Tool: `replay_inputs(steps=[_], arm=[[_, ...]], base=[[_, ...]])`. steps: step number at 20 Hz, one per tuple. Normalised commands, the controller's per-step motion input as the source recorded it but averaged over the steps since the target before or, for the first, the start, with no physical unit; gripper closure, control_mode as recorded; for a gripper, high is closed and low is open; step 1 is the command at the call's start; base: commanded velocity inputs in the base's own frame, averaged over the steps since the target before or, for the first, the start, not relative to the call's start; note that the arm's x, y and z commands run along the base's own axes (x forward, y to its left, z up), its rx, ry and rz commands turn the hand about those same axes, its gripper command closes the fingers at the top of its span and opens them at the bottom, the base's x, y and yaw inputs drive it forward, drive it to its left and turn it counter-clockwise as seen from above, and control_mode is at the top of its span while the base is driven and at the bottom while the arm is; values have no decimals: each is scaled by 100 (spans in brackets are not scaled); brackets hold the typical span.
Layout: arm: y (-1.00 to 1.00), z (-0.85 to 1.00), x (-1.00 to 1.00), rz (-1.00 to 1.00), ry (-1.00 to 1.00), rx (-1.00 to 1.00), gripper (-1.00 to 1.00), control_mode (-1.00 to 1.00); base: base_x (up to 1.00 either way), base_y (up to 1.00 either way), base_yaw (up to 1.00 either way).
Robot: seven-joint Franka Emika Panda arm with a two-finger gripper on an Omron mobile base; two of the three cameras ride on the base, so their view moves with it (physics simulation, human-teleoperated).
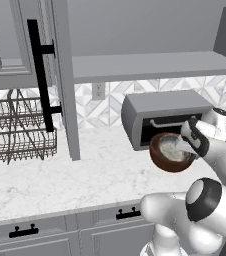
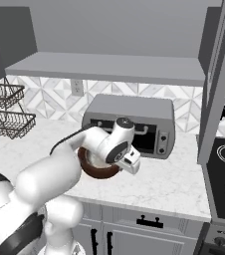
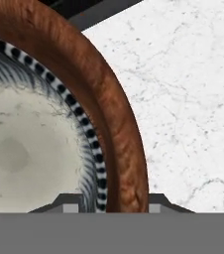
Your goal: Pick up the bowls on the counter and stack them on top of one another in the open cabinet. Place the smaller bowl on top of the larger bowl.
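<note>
Gripper [image 3: 106, 202] grips the rim of the reddish-brown bowl [image 1: 161, 156], one finger [image 3: 69, 203] inside, one outside. Grey speckled bowl [image 1: 175, 148] sits nested inside it. Both are just in front of the toaster oven [image 1: 165, 111], low over the marble counter [image 1: 85, 175], below the open cabinet's shelf [image 1: 150, 65].

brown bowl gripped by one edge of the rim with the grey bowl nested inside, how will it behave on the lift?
The brown bowl looks rigid and glossy, so probably slippery. The tool straddles one rim edge, so it may tilt. The grey bowl sits inside, its wall pinched along with the brown rim, and could shift.
</note>
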Motion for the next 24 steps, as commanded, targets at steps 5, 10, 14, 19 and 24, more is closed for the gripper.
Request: replay_inputs(steps=[5, 10, 14, 19, 24], arm=[[3, 100, -66, 0, -20, 0, 100, -100], [7, 100, -76, 0, -24, 0, 100, -100], [0, 100, -25, -1, -17, 0, 100, -100], [0, 100, 27, -12, -4, 0, 100, -100], [1, 100, 53, -13, 0, 3, 100, -100]], base=[[0, 0, 0], [0, 0, 0], [0, 0, 0], [0, 0, 0], [0, 0, 0]])
